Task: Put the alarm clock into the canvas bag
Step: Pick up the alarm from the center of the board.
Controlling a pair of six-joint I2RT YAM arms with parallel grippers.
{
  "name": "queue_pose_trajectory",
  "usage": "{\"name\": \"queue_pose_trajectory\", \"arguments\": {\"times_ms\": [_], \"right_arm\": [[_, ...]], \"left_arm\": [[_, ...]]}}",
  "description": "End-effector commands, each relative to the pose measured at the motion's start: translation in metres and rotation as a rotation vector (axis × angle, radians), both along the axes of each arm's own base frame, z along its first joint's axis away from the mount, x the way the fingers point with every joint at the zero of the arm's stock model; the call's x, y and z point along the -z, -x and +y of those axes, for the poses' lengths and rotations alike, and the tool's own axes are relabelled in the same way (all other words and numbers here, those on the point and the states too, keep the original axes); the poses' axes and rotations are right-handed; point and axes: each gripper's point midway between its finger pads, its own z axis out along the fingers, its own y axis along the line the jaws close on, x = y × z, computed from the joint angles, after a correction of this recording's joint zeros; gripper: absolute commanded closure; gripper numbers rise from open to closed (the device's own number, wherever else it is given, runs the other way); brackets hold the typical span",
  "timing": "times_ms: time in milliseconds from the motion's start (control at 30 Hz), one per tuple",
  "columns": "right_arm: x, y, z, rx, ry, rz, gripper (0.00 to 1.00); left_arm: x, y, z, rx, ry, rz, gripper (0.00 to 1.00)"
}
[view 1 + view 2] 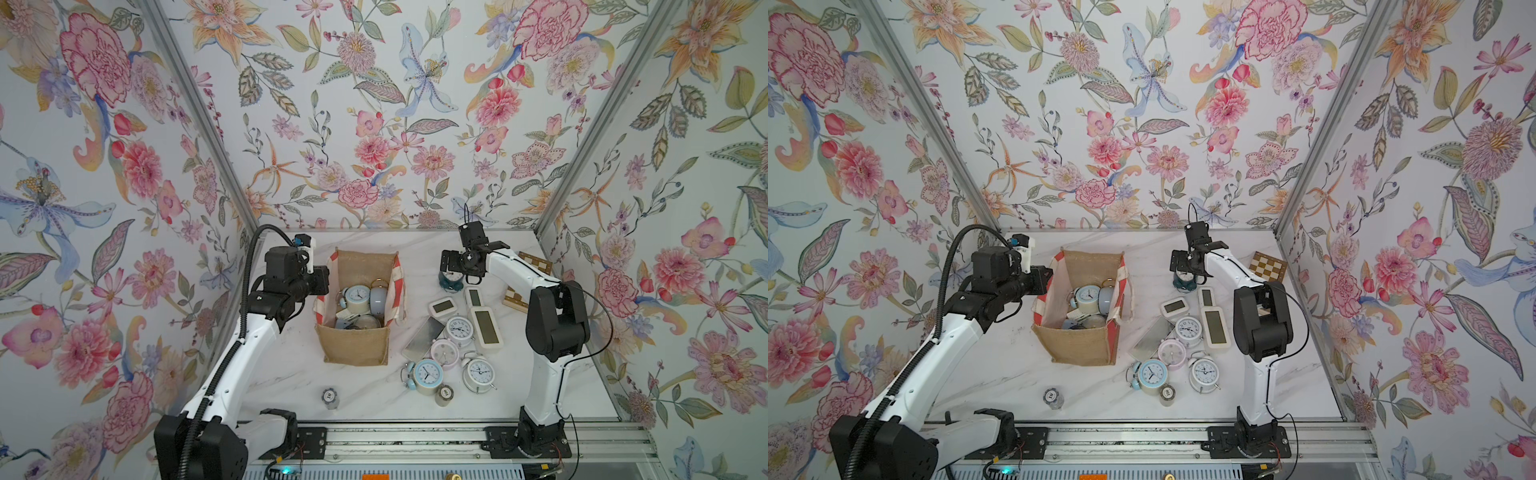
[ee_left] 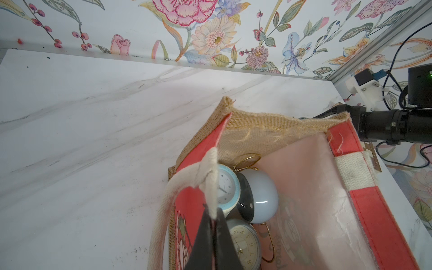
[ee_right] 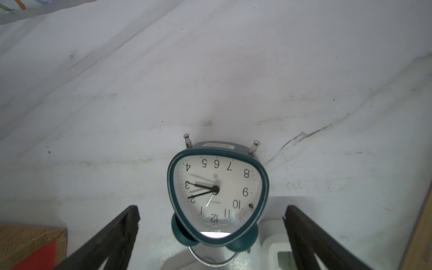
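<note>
Over the teal alarm clock [image 3: 217,194], right fingers [image 3: 112,238] hang spread wide.

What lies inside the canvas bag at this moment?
The canvas bag holds a blue-rimmed clock, a pale blue round clock and a cream-faced clock. Whatever lies beneath them is covered.

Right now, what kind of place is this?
Probably a robot test booth, not a home: the left arm and right arm are mounted on a metal rail, floral wallpaper panels sit in aluminium framing, and the marble-look table holds a canvas bag and many alarm clocks.
</note>
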Motion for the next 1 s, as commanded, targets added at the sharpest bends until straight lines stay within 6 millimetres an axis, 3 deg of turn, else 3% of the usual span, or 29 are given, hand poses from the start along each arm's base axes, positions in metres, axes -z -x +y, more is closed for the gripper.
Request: {"name": "queue_pose_trajectory", "arguments": {"times_ms": [0, 433, 733, 967], "right_arm": [[0.009, -0.009, 0.005, 0.021, -0.022, 0.003, 0.01], [0.040, -0.024, 0.004, 0.036, 0.004, 0.039, 0.01], [0.045, -0.023, 0.002, 0.033, 0.011, 0.048, 0.10], [0.034, -0.023, 0.001, 0.024, 0.019, 0.028, 0.19]], "left_arm": [[-0.044, -0.006, -0.007, 0.018, 0.051, -0.151, 1.00], [-0.040, -0.005, -0.009, 0.022, 0.067, -0.145, 1.00], [-0.038, -0.004, -0.010, 0.026, 0.072, -0.143, 1.00], [-0.037, -0.004, -0.010, 0.026, 0.074, -0.141, 1.00]]}}
